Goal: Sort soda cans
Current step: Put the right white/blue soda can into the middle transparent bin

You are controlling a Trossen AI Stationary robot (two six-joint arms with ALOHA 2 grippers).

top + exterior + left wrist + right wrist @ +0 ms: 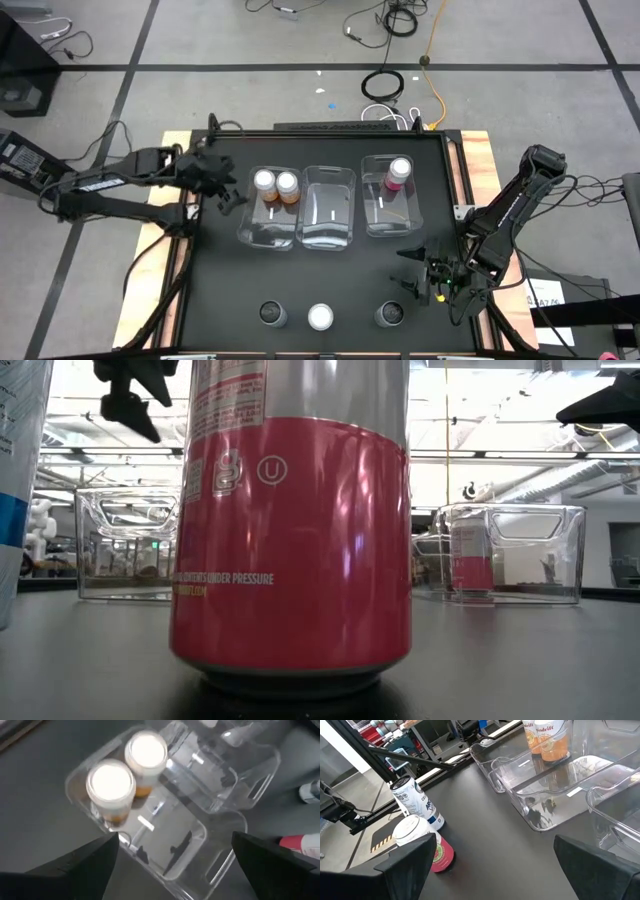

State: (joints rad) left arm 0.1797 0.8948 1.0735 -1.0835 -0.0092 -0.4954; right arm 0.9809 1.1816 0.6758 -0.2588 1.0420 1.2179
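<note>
Your right gripper [425, 272] is hanging with fingers spread, empty, near the dark can [390, 314] in the front row, beside the pink can [320, 317] and another dark can [271, 314]. If you are coming down off-centre, a finger is likely tipping it into its neighbours. Your left gripper [228, 192], also spread, is hovering beside the bin [268, 232] holding two orange cans [276, 185] and risks nudging it.

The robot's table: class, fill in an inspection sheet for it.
Surface: black tabletop, wooden edging.
Job's things: two orange cans in the left clear plastic bin; one pink can in the right clear bin; middle clear bin empty; three cans in a row at the front edge.
Clutter: nothing seen.
Hands: left hand open, beside the left bin; right hand open, front right.
Cables: coiled on the floor behind the table.
Surroundings: tiled floor.
</note>
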